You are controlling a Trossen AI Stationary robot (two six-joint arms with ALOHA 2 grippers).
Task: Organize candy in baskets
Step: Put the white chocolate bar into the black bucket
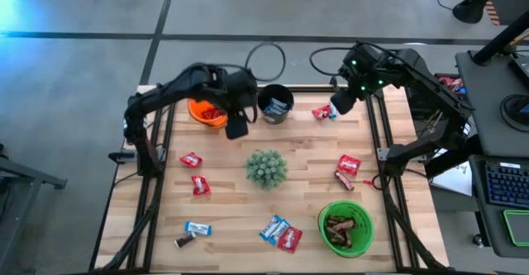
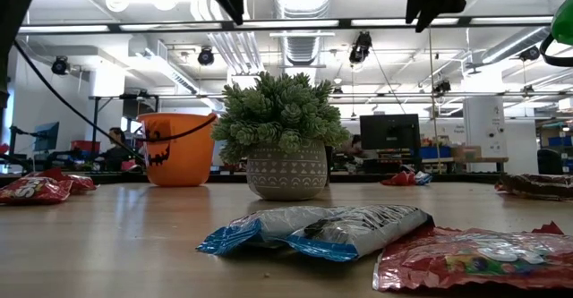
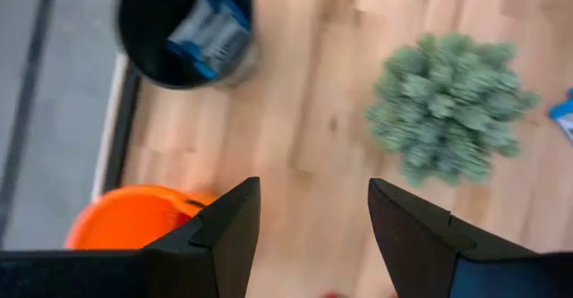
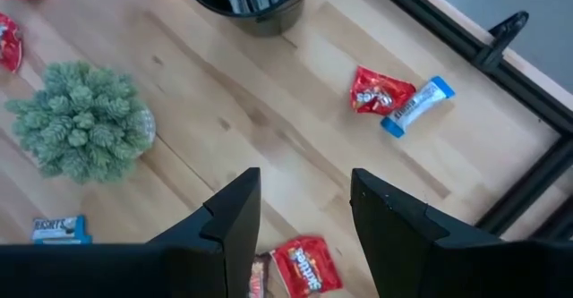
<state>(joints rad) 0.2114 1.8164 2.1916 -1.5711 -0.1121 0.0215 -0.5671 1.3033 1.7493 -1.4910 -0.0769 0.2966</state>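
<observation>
With candy still scattered over the counter [image 1: 306,151], the sorting looks partly done. The orange basket [image 1: 207,111] holds red pieces, the black basket [image 1: 275,104] holds blue-and-silver ones, and the green basket [image 1: 345,227] holds dark brown ones.

Left end effector [image 1: 237,126] hangs above the counter between the orange and black baskets, fingers partly open, nothing between them. Right end effector [image 1: 341,101] hovers at the far edge, also partly open and empty.

Now the key relation: a red candy [image 1: 321,112] and a blue-and-silver candy [image 1: 332,114] lie touching each other just beside the right end effector, on its side toward the black basket. In the right wrist view the blue bar's [image 4: 417,106] long axis runs diagonally, with the red one [image 4: 380,89] at its end. The right arm is clearly nearer this pair.

For the left arm, the closest loose piece is a red candy [image 1: 191,159] on the near side of the orange basket. A spiky plant [image 1: 266,168] sits mid-counter, an obstacle to steer around.
</observation>
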